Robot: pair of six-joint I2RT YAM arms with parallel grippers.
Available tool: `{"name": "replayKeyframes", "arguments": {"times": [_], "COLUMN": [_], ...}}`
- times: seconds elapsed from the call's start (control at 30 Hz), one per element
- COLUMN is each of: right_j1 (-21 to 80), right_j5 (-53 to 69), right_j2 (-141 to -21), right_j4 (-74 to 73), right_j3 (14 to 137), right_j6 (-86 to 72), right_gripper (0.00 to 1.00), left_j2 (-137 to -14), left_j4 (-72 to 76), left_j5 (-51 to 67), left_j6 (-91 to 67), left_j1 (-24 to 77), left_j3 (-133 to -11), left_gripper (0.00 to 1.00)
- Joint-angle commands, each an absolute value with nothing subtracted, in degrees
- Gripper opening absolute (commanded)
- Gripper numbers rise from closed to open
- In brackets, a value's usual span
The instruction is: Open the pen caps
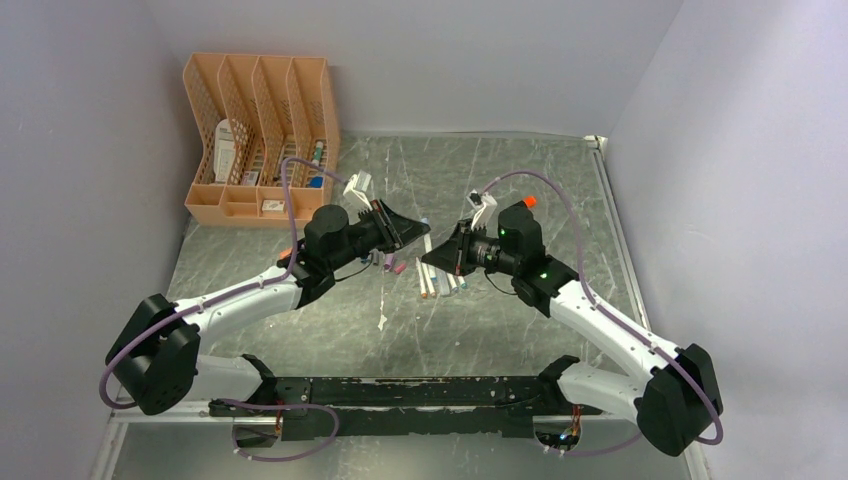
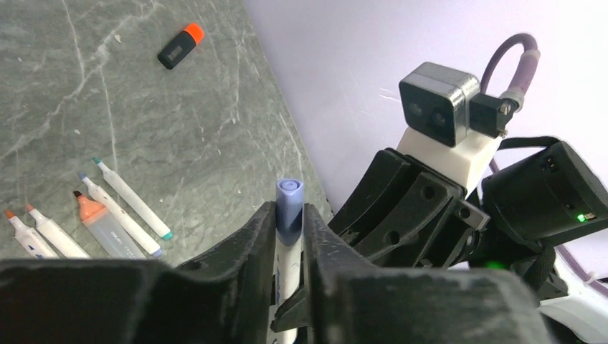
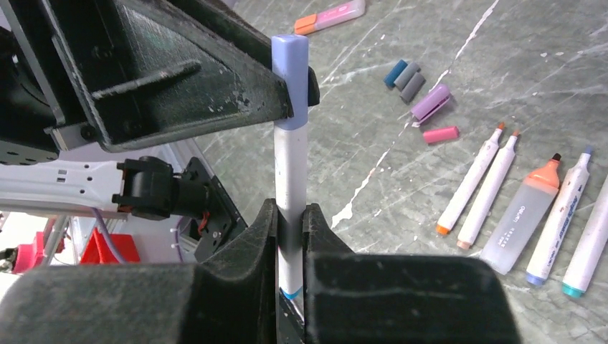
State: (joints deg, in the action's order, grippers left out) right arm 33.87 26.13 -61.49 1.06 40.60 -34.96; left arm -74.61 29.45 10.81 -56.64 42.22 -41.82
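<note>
Both grippers hold one white pen (image 3: 291, 172) above the middle of the table. My left gripper (image 2: 290, 215) is shut on its pale blue pen cap (image 2: 290, 204), which sits on the barrel's end. My right gripper (image 3: 290, 215) is shut on the white barrel lower down, near a blue band. In the right wrist view the same cap (image 3: 290, 57) is pinched by a left finger (image 3: 215, 93). In the top view the left gripper (image 1: 415, 232) and right gripper (image 1: 435, 256) meet tip to tip. Loose pen caps lie on the table: blue (image 3: 394, 72), grey (image 3: 410, 82), purple (image 3: 430, 104), pink (image 3: 439, 134).
Several uncapped pens (image 3: 473, 186) and a clear orange-tipped highlighter (image 3: 527, 215) lie side by side under the grippers, also seen as pens (image 1: 440, 280). A black piece with an orange tip (image 2: 181, 46) lies apart. An orange desk organiser (image 1: 260, 135) stands at the back left.
</note>
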Motion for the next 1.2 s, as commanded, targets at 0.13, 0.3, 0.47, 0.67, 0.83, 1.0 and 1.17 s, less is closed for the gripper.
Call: {"name": "replayKeyframes", "arguments": {"times": [0.13, 0.3, 0.47, 0.67, 0.83, 1.0, 1.17], "right_j1": [35.0, 35.4, 35.6, 35.6, 35.6, 35.6, 38.0], "right_j5": [27.0, 27.0, 27.3, 24.5, 24.6, 26.0, 26.5], "right_j2": [-61.4, -61.4, -61.6, -63.1, -65.3, -65.5, -61.8], "right_j4": [1.0, 0.7, -0.1, -2.1, -1.9, -1.4, -2.8], "right_j3": [41.5, 41.6, 42.2, 44.9, 47.1, 45.1, 39.9], "right_j6": [-33.2, -33.1, -32.7, -31.3, -30.8, -31.9, -33.4], "right_gripper": [0.0, 0.0, 0.0, 0.32, 0.12, 0.0, 0.0], "left_j2": [-74.9, -75.6, -76.0, -76.4, -76.3, -76.5, -77.9], "left_j4": [31.7, 31.9, 31.8, 32.9, 33.0, 32.8, 29.3], "left_j5": [11.6, 11.8, 12.2, 13.1, 13.3, 12.2, 9.4], "left_j6": [-56.1, -56.0, -55.7, -56.3, -56.4, -55.0, -50.1], "left_j1": [42.5, 42.5, 42.5, 42.5, 42.5, 42.5, 40.3], "left_j3": [-43.2, -43.3, -43.4, -43.2, -43.3, -44.3, -49.6], "left_gripper": [0.47, 0.38, 0.14, 0.07, 0.07, 0.07, 0.07]}}
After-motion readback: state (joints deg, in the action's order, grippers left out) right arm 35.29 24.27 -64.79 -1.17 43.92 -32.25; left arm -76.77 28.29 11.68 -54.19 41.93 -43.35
